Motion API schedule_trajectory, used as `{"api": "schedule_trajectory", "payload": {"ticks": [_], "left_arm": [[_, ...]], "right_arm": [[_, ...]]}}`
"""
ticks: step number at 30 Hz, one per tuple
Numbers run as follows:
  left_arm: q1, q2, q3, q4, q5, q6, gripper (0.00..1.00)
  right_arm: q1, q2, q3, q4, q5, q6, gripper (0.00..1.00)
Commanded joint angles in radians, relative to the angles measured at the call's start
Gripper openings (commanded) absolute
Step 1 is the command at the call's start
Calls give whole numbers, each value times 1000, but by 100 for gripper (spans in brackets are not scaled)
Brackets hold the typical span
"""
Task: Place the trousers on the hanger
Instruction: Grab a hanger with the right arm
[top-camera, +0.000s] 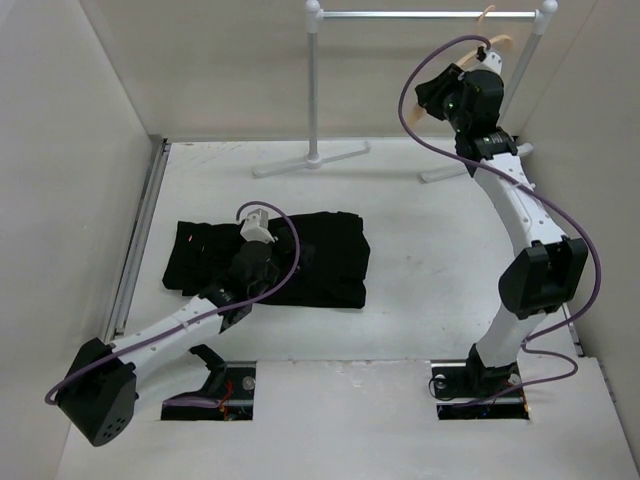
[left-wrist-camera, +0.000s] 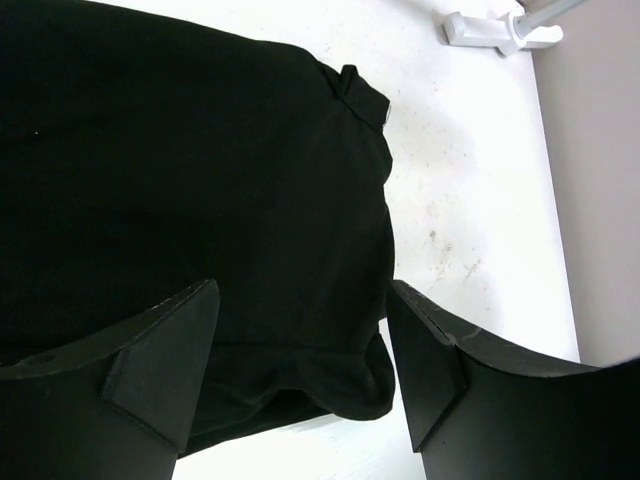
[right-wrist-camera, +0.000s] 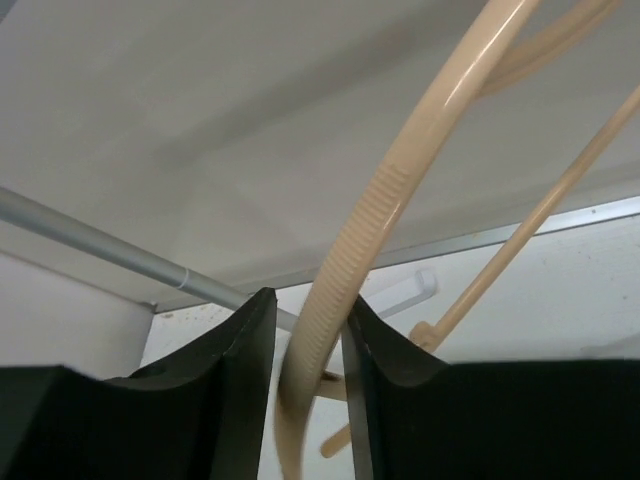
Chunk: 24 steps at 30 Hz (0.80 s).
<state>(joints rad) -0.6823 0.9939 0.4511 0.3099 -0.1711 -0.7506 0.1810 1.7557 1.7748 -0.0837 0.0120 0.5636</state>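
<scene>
Right claw (right-wrist-camera: 308, 310) pinches the hanger (right-wrist-camera: 397, 182); left claw (left-wrist-camera: 302, 292) gapes over trousers (left-wrist-camera: 180, 170).

L arm (top-camera: 175, 328) & R arm (top-camera: 520, 205): white links, blk joint housings. Purple cable (top-camera: 292, 250) trails behind L pincer (left-wrist-camera: 300, 360) & R pincer (right-wrist-camera: 305, 350). Fingers (left-wrist-camera: 160, 360) are matte blk wedges.

trousers (left-wrist-camera: 200, 150): black cloth, soft and matt, smooth weave, loosely rumpled at the edge
hanger (right-wrist-camera: 385, 200): light tan, smooth with a slight sheen, one ribbed stretch on the arm; looks more like moulded plastic than wood
rail (right-wrist-camera: 90, 235): grey metal tube, smooth, dull satin finish
rail joint (top-camera: 313, 8): white plastic, smooth
table (left-wrist-camera: 440, 240): white, matt, lightly scuffed and speckled
left gripper fingers (left-wrist-camera: 160, 370): black, matt, faintly grainy
right gripper fingers (right-wrist-camera: 230, 380): black, matt, smooth
</scene>
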Motion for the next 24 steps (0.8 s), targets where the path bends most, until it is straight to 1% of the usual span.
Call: {"api": "schedule_trajectory", "payload": {"ticks": [1,3,7,12,15,19,24], "left_arm": [[-9,-5,-17,46,-1,16,65],[-9,-6,-15,41,-4,16,65],[-7,-24,-11,32,-4,16,65],[-4,-38,-17,29,1,10,65],[-4,-55,-14,20,5,7,66],[-4,-89,12,-21,12,8,67],[0,-126,83,-80,56,10,67]], "right_arm": [[-10,-36,0,136,-47,5,31],[-18,-73,-49,208,-69,5,19],[-48,-133,-97,292,-159,6,10],[-73,-189,-143,363,-286,-4,6],[-70,-226,-211,395,-317,2,6],[-67,-295,-366,418,-311,-16,6],[-50,-424,-613,467,-317,-40,6]]}}
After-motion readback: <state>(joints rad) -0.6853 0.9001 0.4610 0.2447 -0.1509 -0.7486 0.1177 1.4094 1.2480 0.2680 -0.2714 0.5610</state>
